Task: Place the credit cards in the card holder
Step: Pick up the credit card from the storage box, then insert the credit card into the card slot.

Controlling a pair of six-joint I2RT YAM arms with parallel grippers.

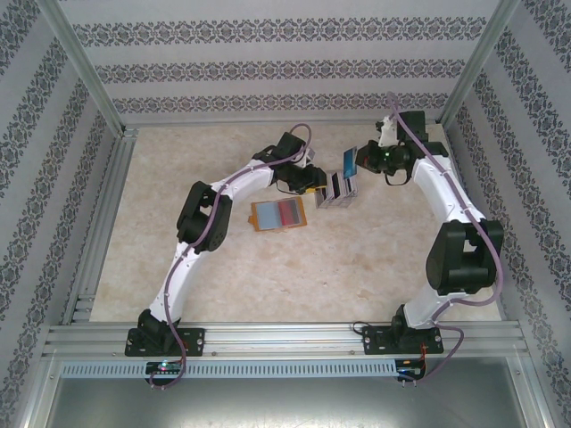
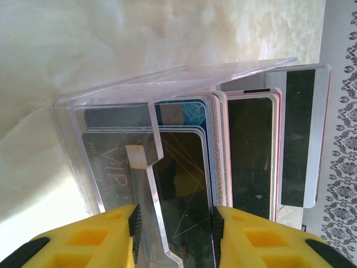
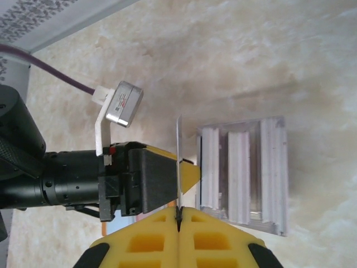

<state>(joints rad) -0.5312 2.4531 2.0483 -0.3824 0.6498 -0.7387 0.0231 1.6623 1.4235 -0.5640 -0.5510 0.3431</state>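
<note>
Currently one single card (image 3: 179, 162) sits pinched edge-on in the right gripper (image 3: 178, 215), jaws clenched on its lower edge. It is out of the clear box (image 3: 254, 167) and just beside it. The rest of the credit cards (image 2: 251, 151) stand upright in that box in three groups. The card holder (image 1: 278, 215) lies open and flat on the table (image 1: 202, 290), near the box on the robot's left, not touching it. Its pockets face up; no card looks inserted yet, though this is hard to tell from above. The left gripper (image 2: 174, 231) is part open at the box's near end, pads astride the clear wall and one card group but not yet clamped, probably to steady it.

Risks, my judgement:
- The card is thin and held by one edge, so it could twist or slip in the jaws on the way over.
- Nothing pins the card holder, so pushing a card at a pocket mouth may just slide it along the table.
- A card corner could catch the pocket lip and bend or pop out.
- If the left arm shifts, the box may tip and spill the cards.

Counts:
- card holder: 1
- clear box: 1
- card groups in box: 3 (cards per group too packed to count)
- lifted card: 1
- grippers: 2
</note>
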